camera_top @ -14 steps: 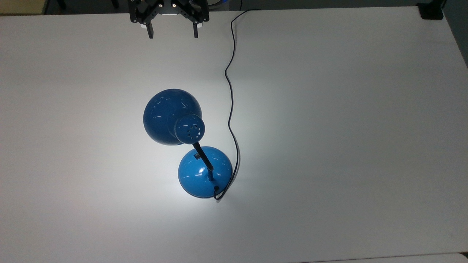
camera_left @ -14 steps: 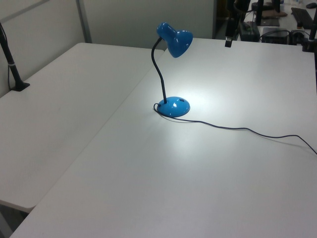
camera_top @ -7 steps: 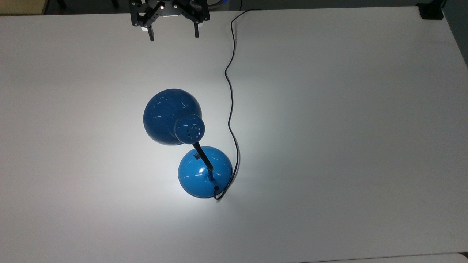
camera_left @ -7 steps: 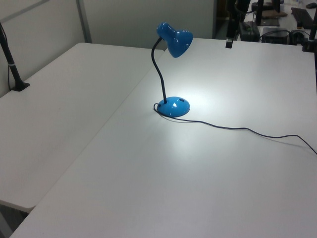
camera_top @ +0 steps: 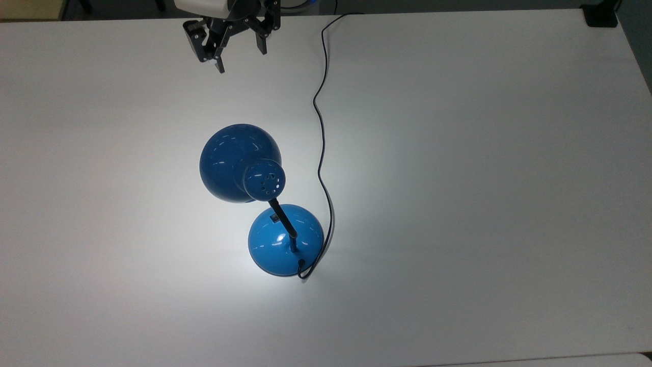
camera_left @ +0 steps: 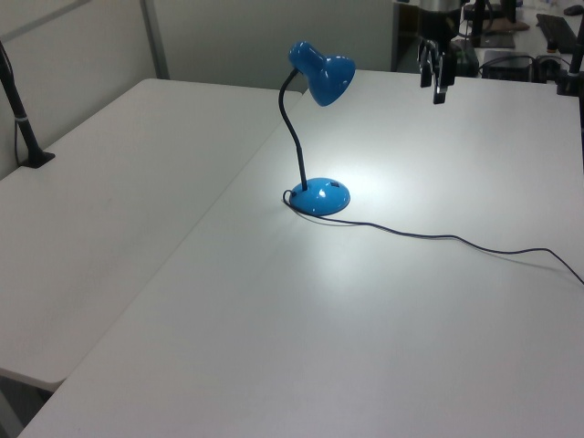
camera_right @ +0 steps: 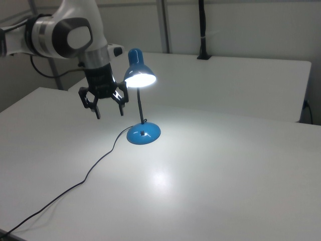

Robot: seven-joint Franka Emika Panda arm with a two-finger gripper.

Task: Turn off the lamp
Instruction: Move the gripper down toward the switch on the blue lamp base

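The blue lamp stands on the white table and is lit, throwing a bright patch around its dome base (camera_top: 285, 239) (camera_left: 320, 196) (camera_right: 143, 134). Its round shade (camera_top: 239, 163) (camera_left: 324, 75) (camera_right: 139, 73) hangs over the table on a thin black neck (camera_left: 296, 137). A small dark switch (camera_top: 274, 219) sits on the base. My gripper (camera_top: 241, 58) (camera_left: 437, 82) (camera_right: 109, 111) hovers open in the air, well apart from the lamp, above the top view's upper edge of the table, with nothing between its fingers.
The lamp's black cord (camera_top: 321, 142) (camera_left: 456, 239) (camera_right: 95, 168) snakes from the base across the table (camera_top: 458, 178) to its far edge. A second white table (camera_left: 109, 182) adjoins at the left view's left. A black post (camera_right: 202, 30) is clamped at the right view's far edge.
My gripper has turned about its axis and come a little further over the table toward the lamp. The lamp and cord have not moved, and the light stays on.
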